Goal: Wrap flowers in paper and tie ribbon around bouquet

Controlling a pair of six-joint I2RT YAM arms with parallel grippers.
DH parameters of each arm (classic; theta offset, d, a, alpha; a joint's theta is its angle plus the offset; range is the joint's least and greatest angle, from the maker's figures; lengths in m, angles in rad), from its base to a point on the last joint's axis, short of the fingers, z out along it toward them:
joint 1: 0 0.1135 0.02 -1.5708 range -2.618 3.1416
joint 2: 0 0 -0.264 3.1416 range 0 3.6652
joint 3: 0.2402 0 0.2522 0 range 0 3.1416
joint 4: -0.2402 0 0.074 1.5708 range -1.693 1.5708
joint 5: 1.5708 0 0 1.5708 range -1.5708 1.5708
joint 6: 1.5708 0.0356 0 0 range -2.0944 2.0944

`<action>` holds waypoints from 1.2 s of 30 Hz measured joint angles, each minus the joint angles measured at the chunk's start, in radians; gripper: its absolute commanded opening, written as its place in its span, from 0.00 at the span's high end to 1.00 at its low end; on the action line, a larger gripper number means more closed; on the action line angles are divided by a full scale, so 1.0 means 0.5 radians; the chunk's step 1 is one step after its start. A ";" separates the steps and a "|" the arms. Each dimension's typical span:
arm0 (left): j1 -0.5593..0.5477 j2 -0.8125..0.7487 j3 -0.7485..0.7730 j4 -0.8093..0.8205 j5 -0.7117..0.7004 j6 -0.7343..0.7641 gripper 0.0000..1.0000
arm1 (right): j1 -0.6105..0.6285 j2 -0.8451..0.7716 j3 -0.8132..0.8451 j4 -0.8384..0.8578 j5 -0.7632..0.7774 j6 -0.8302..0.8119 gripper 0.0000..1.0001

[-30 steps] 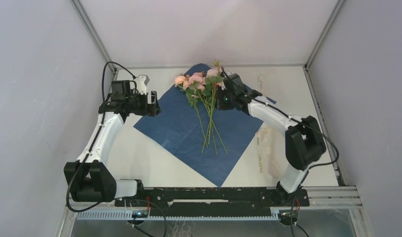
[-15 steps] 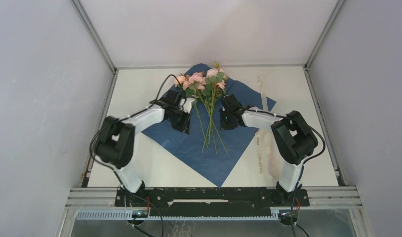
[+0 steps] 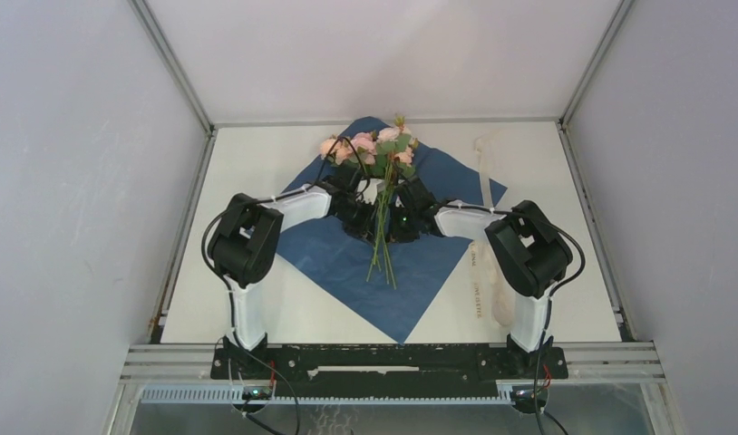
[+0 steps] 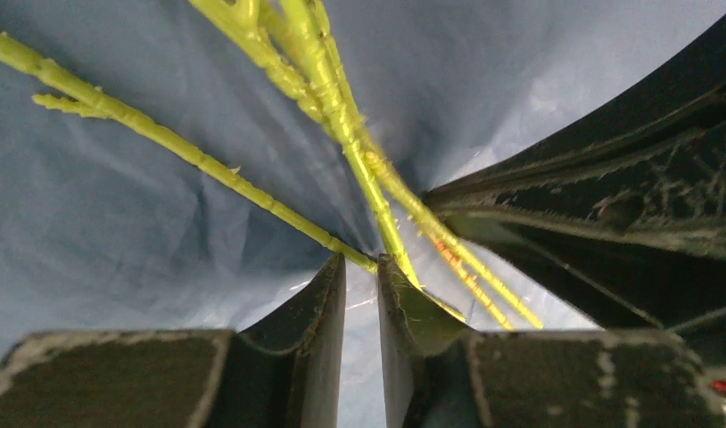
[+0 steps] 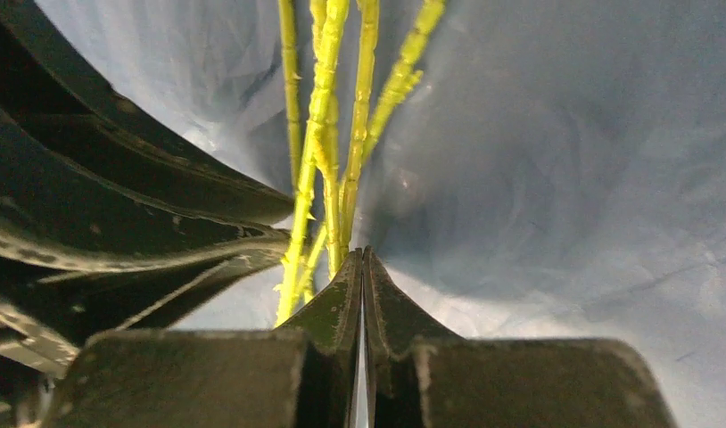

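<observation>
The flowers [image 3: 370, 148] lie on the dark blue paper [image 3: 338, 258], pink blooms at the far end and stems running toward me. My left gripper [image 3: 364, 216] and right gripper [image 3: 400, 217] meet at the stems from either side. The left wrist view shows the left gripper [image 4: 361, 260] closed to a narrow slit, with one green stem [image 4: 252, 192] caught at its tips. The right gripper [image 5: 363, 254] has its jaws pressed together with nothing visible between them, and the stems [image 5: 328, 134] pass just left of its tips. The cream ribbon [image 3: 479, 276] lies on the table to the right of the paper.
The white table [image 3: 257, 299] is boxed in by grey walls at the left, right and back. More of the ribbon [image 3: 481, 168] runs up past the paper's right corner. Both forearms stretch low over the paper's middle.
Both arms swung down to the stems. Both sets of jaws closed. The stems are now bunched tighter than before.
</observation>
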 measured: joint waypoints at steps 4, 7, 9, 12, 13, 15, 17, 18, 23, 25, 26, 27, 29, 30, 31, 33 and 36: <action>-0.024 0.011 0.010 0.027 0.026 -0.012 0.74 | -0.003 0.000 -0.005 0.021 -0.040 0.027 0.91; -0.023 0.011 0.011 0.030 0.052 -0.009 0.73 | -0.026 -0.006 -0.008 -0.003 -0.040 0.022 0.89; -0.023 0.010 0.012 0.025 0.057 0.018 0.70 | -0.053 -0.037 -0.010 -0.054 -0.036 0.005 0.86; -0.024 -0.034 0.013 -0.031 0.042 0.137 0.63 | -0.094 -0.175 -0.024 -0.198 -0.028 -0.067 0.80; -0.024 -0.066 0.013 -0.054 0.033 0.188 0.60 | -0.105 -0.224 -0.024 -0.243 -0.026 -0.085 0.77; -0.024 -0.168 0.008 -0.103 -0.009 0.307 0.50 | -0.123 -0.350 -0.025 -0.351 -0.021 -0.139 0.72; -0.024 -0.324 -0.003 -0.165 -0.048 0.452 0.39 | -0.126 -0.488 -0.027 -0.471 -0.006 -0.195 0.65; -0.024 -0.424 -0.017 -0.195 -0.061 0.529 0.34 | -0.128 -0.543 -0.037 -0.513 0.001 -0.207 0.62; -0.074 -0.900 -0.220 -0.304 -0.071 0.881 0.14 | -0.136 -0.788 -0.215 -0.665 -0.001 -0.199 0.44; -0.187 -1.067 -0.371 -0.350 -0.092 1.035 0.01 | -0.143 -0.861 -0.352 -0.695 -0.018 -0.163 0.36; -0.258 -1.123 -0.437 -0.370 -0.101 1.102 0.00 | -0.146 -0.909 -0.457 -0.700 -0.032 -0.134 0.32; -0.353 -1.180 -0.523 -0.377 -0.117 1.173 0.00 | -0.146 -0.941 -0.526 -0.706 -0.040 -0.102 0.31; -0.540 -1.270 -0.700 -0.364 -0.164 1.296 0.00 | -0.143 -1.025 -0.728 -0.701 -0.076 -0.016 0.29; -0.627 -1.308 -0.787 -0.344 -0.188 1.349 0.00 | -0.138 -1.059 -0.809 -0.705 -0.092 0.024 0.29; -0.711 -1.346 -0.875 -0.330 -0.218 1.400 0.00 | -0.133 -1.085 -0.880 -0.698 -0.111 0.061 0.29; -0.862 -1.419 -1.054 -0.195 -0.302 1.495 0.00 | -0.113 -1.128 -1.019 -0.662 -0.164 0.169 0.29; -1.042 -1.505 -1.315 0.046 -0.419 1.621 0.00 | -0.072 -1.214 -1.125 -0.523 -0.224 0.313 0.29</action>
